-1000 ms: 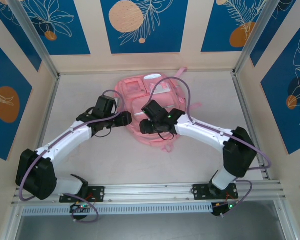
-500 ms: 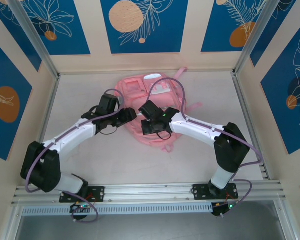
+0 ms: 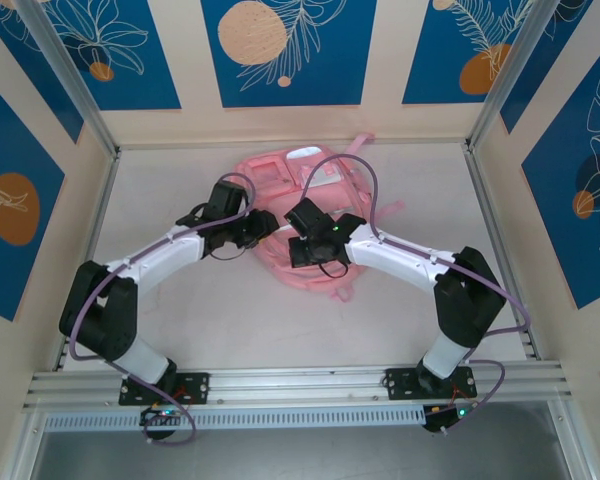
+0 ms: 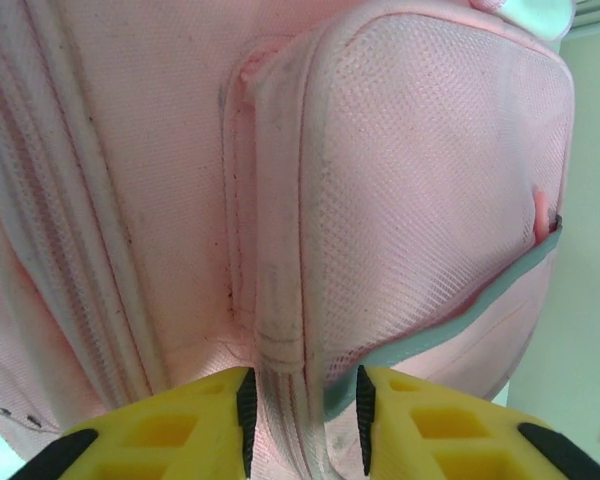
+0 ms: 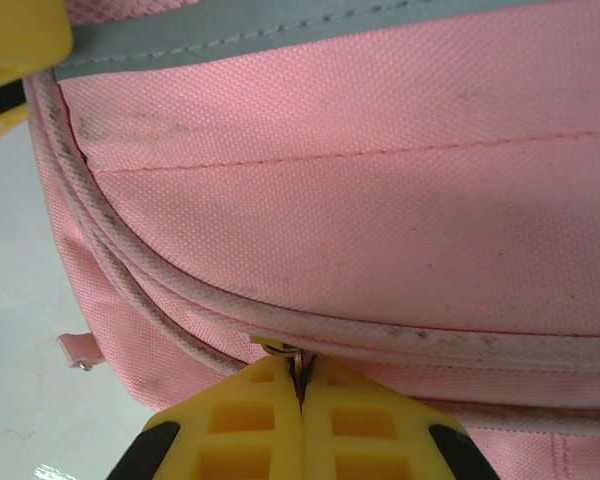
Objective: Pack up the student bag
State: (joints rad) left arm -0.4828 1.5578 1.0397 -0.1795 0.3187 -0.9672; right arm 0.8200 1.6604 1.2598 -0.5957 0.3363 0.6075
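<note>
Top external: the pink bag (image 3: 270,175) lies flat toward 12 o'clock on the table (image 3: 360,330), its contents hidden. The right gripper (image 5: 302,375) is clamped on a metal zip pull (image 5: 288,352) at the bag's 6 o'clock edge. The left gripper (image 4: 302,400) straddles a pocket seam; I cannot tell whether it is gripping.

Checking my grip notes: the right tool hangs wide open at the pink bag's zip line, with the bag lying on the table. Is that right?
Not quite. The right tool is shut, not wide open: it pinches a small metal zip pull at the zip line of the pink bag, which lies on the table. The right wrist view shows it.
</note>
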